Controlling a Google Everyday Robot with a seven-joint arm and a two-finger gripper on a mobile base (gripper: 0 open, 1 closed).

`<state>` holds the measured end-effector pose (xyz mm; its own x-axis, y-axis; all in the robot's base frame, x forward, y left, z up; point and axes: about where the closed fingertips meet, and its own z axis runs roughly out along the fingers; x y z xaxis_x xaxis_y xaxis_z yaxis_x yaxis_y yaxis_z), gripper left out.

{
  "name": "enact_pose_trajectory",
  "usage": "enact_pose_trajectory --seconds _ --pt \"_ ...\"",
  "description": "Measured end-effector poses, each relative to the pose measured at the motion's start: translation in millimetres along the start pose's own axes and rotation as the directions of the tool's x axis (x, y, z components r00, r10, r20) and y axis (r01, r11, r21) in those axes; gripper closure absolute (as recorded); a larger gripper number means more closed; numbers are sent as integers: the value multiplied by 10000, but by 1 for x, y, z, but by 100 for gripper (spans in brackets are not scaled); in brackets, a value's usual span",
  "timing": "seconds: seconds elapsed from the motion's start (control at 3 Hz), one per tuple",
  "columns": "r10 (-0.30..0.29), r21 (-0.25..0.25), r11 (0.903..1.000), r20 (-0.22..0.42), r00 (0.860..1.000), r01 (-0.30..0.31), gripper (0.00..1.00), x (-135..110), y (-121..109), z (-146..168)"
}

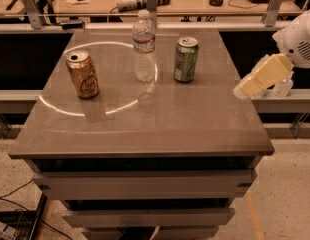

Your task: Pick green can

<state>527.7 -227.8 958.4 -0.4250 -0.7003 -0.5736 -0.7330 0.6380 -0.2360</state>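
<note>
The green can (186, 59) stands upright on the grey table (145, 129), at the back right of its top, silver lid up. My gripper (245, 89) is at the right of the view, a cream-coloured piece hanging from the white arm (300, 41). It hovers over the table's right edge, to the right of the can and a little nearer the front, well apart from it. It holds nothing that I can see.
A clear water bottle (144, 46) stands just left of the green can. An orange-gold can (83, 74) stands at the left. A bright ring of light lies on the tabletop. A workbench (160, 1) with tools runs behind the table.
</note>
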Motion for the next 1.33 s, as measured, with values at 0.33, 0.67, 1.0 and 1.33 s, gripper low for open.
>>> enact_pose_trajectory --seconds 0.33,0.67,1.0,1.33 --pt "472 26 9988 1535 9870 -482 0 -4 -24 28" --pt "362 -353 9990 2730 9613 -276 0 -17 -45 57" --pt "58 -795 9966 3237 9462 211 0 -35 -60 84" --pt "60 -1135 9929 3513 9363 362 0 -51 -74 112"
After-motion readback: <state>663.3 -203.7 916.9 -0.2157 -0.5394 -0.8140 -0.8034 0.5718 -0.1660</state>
